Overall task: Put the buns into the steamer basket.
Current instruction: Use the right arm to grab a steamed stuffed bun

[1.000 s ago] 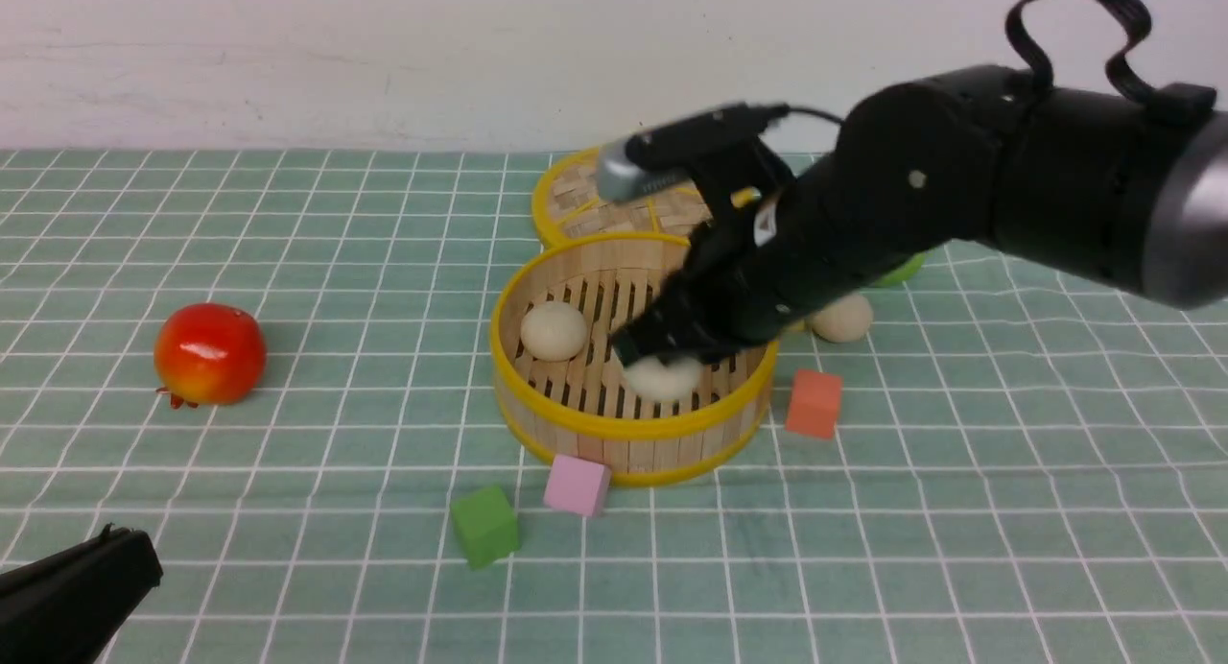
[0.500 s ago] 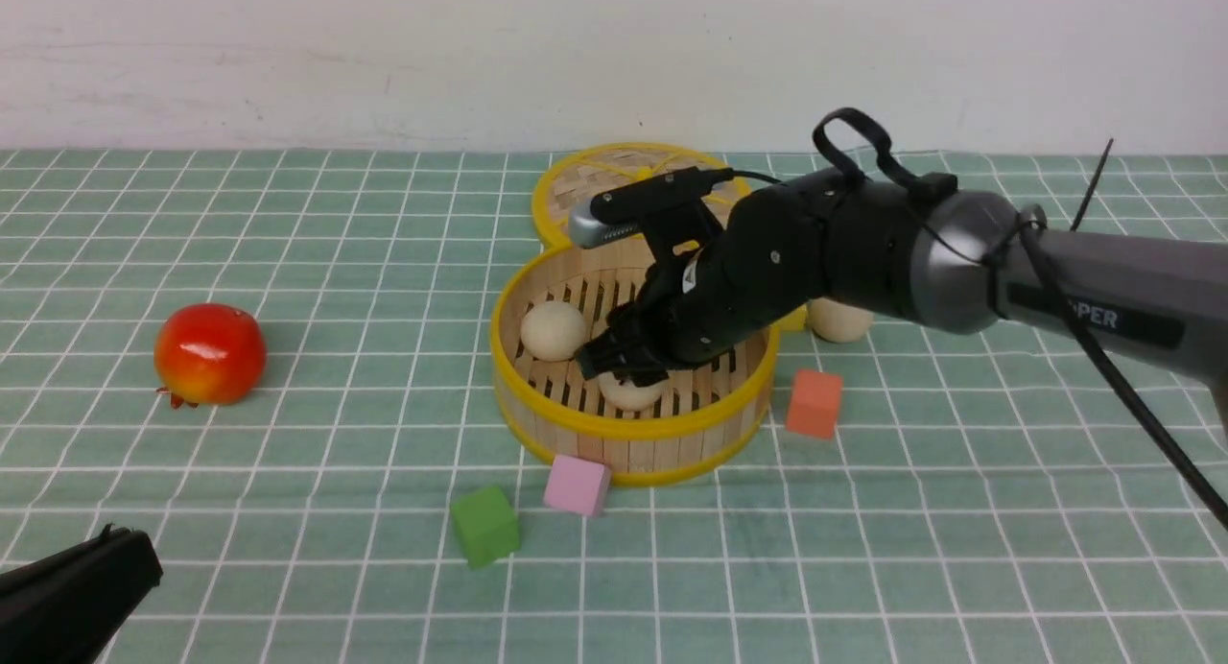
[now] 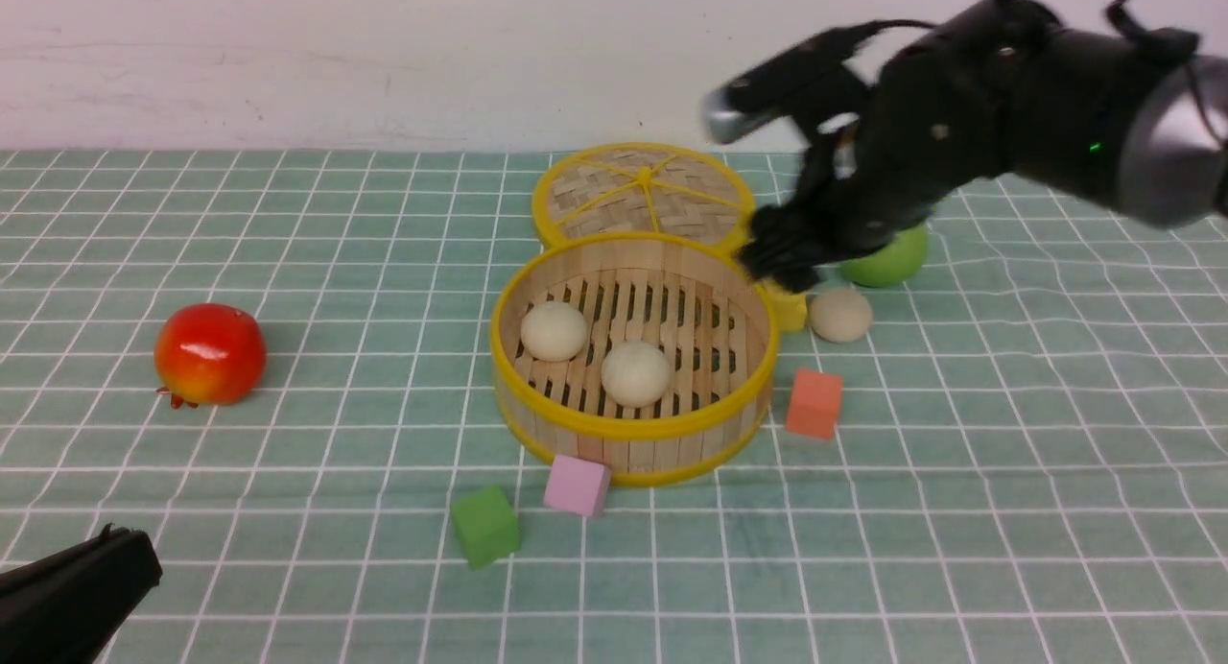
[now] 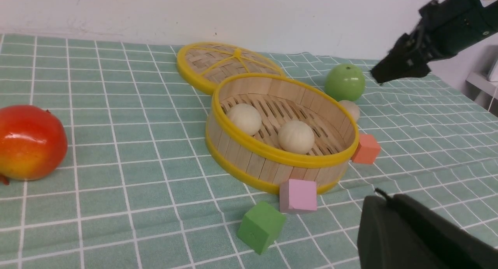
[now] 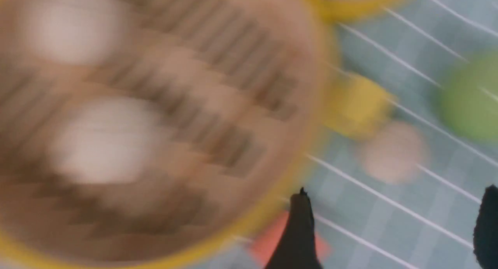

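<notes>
**Beyond the basket's right rim, one bun waits on the table**

Toward the far middle of the table, the front view shows the steamer basket point(image 3: 628, 432) with two buns point(image 3: 554, 331) on its slatted floor, near each other but not touching. The third bun point(image 3: 840, 315) lies on the cloth outside the basket's right side, just beside a yellow cube point(image 3: 787, 307), with a green apple point(image 3: 887, 259) near it toward the far edge. The right arm reaches in from the right edge, raised, wrist sloping down. The right gripper point(image 3: 782, 261) hangs above the cube and the basket's far-right rim, holding nothing. The left gripper point(image 3: 67, 597) rests at the near-left corner, jaws together.

From the left wrist, both buns in the basket look smooth and evenly round. The third bun point(image 4: 351, 109) peeps out behind the basket wall, in front of the apple. The right gripper point(image 4: 400, 68) hangs well above the cloth.

Through the right wrist camera everything is blurred, yet the two fingers point(image 5: 299, 230) stand wide apart and empty, with the third bun point(image 5: 391, 152) below them.

That bun is probably light and firm, and likely to roll or slip. The best hold looks to be from above, across its widest part, with the fingers set clear of the cube.
</notes>
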You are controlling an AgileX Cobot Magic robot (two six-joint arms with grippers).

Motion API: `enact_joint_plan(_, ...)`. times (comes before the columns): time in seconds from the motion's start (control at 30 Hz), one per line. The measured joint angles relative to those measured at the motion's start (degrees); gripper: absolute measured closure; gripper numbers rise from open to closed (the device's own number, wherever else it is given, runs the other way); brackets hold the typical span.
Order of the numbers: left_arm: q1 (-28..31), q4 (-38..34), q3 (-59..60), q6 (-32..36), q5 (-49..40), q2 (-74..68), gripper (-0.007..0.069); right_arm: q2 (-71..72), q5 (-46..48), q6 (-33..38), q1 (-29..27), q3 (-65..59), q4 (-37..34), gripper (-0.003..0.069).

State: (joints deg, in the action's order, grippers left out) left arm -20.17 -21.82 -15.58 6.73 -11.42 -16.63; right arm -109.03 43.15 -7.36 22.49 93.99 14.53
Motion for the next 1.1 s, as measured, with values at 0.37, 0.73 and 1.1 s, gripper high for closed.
enact_joint_plan(0.37,0.00,0.00,0.00,0.00,0.00,0.00,0.0610,-8.94,-9.08,2.59,-9.69,0.29,-12.98,0.0103)
enact_joint_plan(0.73,0.00,0.00,0.00,0.00,0.00,0.00,0.0604,-16.76,-12.76,3.25,-11.05,6.62,-16.53,0.0146)
enact_joint_plan(1.1,0.00,0.00,0.00,0.00,0.00,0.00,0.0595,-18.58,-13.82,4.49,-11.05,7.92,-16.58,0.0387)
